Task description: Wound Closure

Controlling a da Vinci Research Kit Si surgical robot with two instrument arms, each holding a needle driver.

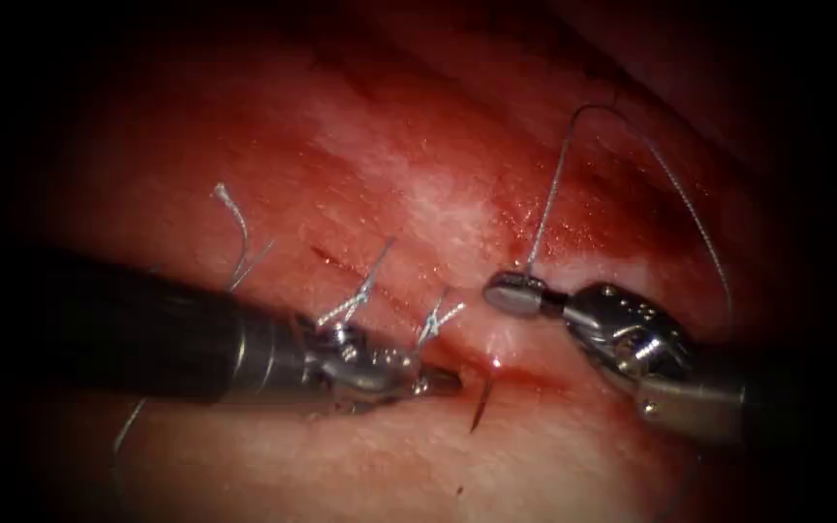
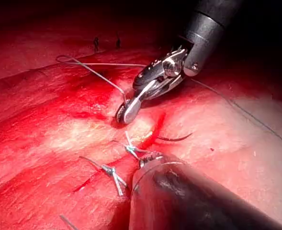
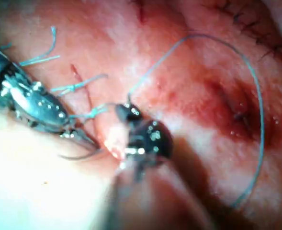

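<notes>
- Cut ends of thread [image 1: 232, 228] are seen standing up from the tissue [image 1: 380, 165] at far left, just above the left arm's shaft.
- Two knotted stitches [image 1: 356, 300] are set along the cut [image 1: 525, 373], just above the left hand [image 1: 443, 380].
- The left hand is laid across the tissue from the left, its jaws closed beside the needle [image 1: 481, 402] at the cut's near edge.
- The needle is shown as a dark curve, one end in the right hand, the free part lying over pale tissue below the cut; whether it is in the tissue cannot be told.
- The right hand [image 1: 513, 292] is clenched on the needle's tail end; the thread [image 1: 632, 131] rises from it and arcs over to the right.
</notes>
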